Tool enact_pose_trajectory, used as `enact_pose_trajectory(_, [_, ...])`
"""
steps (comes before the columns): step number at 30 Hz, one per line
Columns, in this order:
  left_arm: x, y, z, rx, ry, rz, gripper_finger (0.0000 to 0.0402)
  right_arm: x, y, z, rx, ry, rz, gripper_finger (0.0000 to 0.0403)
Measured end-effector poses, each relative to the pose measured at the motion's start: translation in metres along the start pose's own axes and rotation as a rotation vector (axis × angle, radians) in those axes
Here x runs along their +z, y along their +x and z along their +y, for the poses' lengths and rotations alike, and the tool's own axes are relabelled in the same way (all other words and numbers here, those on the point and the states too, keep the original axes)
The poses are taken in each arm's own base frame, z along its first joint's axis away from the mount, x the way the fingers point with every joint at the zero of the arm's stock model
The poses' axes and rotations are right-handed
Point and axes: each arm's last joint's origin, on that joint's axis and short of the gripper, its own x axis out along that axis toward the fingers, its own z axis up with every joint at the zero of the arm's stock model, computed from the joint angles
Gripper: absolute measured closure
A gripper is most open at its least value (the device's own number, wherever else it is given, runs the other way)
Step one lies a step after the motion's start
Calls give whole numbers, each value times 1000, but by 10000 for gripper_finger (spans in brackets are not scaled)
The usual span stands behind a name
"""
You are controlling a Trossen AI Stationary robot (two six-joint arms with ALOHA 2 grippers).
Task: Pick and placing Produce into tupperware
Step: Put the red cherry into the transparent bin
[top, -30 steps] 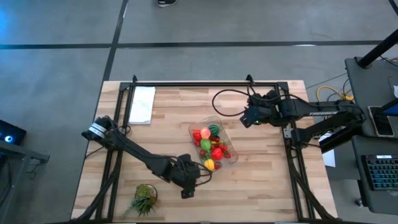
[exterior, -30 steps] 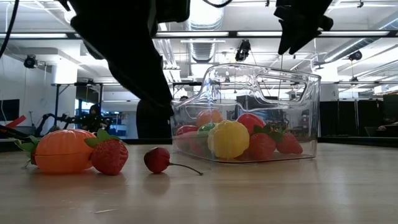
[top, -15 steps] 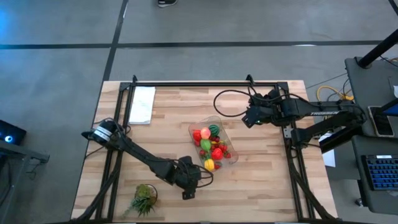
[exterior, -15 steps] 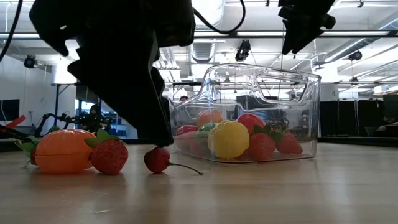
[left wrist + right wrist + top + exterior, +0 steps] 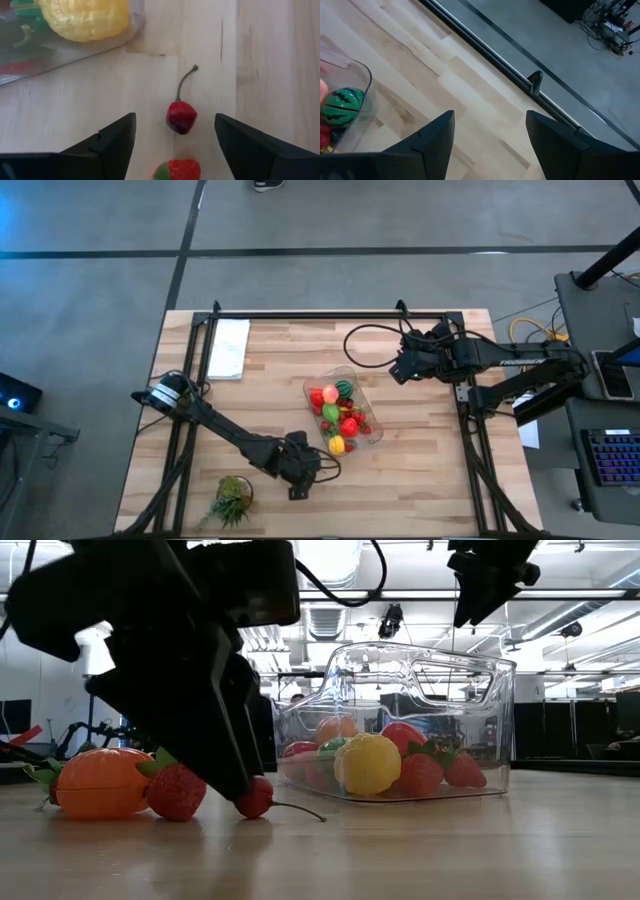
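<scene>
Cherry [image 5: 181,116] lies between the open left gripper's [image 5: 175,137] fingers

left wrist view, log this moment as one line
left end effector: open, straddling cherry on table | strawberry beside it | tupperware: part filled | right end effector: open, idle above table

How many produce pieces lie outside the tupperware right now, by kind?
Orange fruit: 1
Strawberry: 1
Cherry: 1
Total: 3 outside the tupperware
</scene>
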Motion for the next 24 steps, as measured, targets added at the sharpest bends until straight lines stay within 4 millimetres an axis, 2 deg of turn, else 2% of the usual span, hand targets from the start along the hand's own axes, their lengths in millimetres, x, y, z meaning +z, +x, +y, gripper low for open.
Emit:
enact_pose_trajectory(9, [-3, 17, -3, 1, -3, -5, 169, 0, 0, 0, -4, 0, -2, 165])
enact_pose_trajectory(16, [-2, 18, -4, 21, 26, -15, 173, 0, 1, 0, -10, 1, -5, 165])
enact_pose_trajectory(19, [-3, 18, -5, 21, 53, -16, 192, 0, 1, -1, -13, 4, -3, 165])
enact_pose_trajectory(24, [-3, 18, -5, 18, 50, -14, 247, 0, 1, -1, -14, 12, -3, 165])
